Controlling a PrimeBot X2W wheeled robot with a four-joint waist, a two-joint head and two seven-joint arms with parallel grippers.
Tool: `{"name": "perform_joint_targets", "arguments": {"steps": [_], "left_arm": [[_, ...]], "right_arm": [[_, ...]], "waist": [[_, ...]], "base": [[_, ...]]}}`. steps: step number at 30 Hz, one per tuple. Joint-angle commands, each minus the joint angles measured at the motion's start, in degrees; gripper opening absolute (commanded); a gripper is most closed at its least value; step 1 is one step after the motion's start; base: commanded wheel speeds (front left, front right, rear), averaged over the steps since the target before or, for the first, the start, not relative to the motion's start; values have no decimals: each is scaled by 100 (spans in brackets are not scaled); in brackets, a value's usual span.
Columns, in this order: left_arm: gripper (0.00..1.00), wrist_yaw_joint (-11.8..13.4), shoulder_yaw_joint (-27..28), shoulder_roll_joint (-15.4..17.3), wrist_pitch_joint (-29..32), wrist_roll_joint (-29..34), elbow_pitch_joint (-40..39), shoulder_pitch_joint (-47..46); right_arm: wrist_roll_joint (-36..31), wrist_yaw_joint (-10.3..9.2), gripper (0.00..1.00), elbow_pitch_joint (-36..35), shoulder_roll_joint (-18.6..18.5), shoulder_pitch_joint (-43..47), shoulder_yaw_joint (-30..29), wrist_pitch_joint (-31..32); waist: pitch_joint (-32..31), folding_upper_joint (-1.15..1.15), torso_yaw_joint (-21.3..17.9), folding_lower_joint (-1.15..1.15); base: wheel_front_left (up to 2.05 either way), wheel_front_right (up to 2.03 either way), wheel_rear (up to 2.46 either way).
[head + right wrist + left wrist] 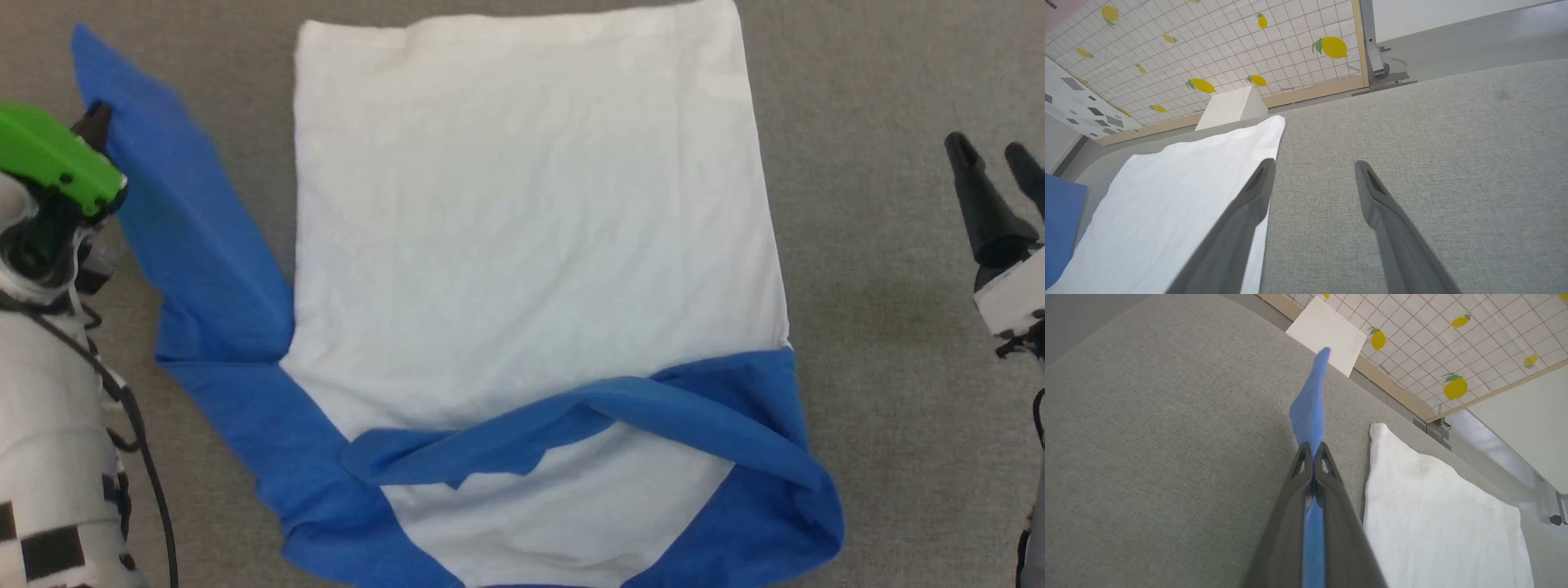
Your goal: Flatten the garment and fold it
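- My left claw (92,122) is pinched fully together on the outer end of the T-shirt's (531,229) blue sleeve (188,237) on my left. In my left wrist view the blue cloth runs between the fingers and sticks out past their tips.
- That sleeve stretches out over the grey bench (882,286), angled away from the white body.
- The T-shirt lies spread on the bench in front of me, its white body mostly smooth.
- The other sleeve (588,416) lies folded across the white body, at the end nearest me.
- My right claw (989,155) is spread wide and holds nothing. It is over bare bench to the right of the shirt, apart from it.
- Past the bench's far edge a white box (1231,108) stands before a lemon-print grid panel (1229,49).
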Motion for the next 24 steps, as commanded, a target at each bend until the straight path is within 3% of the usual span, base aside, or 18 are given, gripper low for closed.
{"name": "perform_joint_targets", "arguments": {"steps": [1, 7, 14, 19, 24], "left_arm": [[0, -62, 21, 50, -57, -35, -30, 199], [0, -297, 154, 78, -115, -255, -377, 479], [0, -421, -141, 113, 100, -157, -1192, 559], [0, -605, -780, -227, 461, -151, -1879, 719], [0, -679, -1774, -917, 756, -59, -2448, 1039]], "right_arm": [[-48, -8, 100, 51, 32, 99, 4, -2], [-85, -8, 100, 211, 133, 308, 18, 9], [-109, -8, 100, 354, 258, 447, 80, 10], [-103, -8, 100, 393, 313, 563, 66, 10], [-92, -8, 100, 410, 346, 649, 33, 12]], "waist": [[-569, 0, 341, 0], [-1147, 0, 589, 0], [-1648, 0, 652, 0], [-1807, 0, 645, 0], [-1873, 0, 597, 0]], "base": [[0, 0, 0], [0, 0, 0], [0, 0, 0], [0, 0, 0], [0, 0, 0]]}}
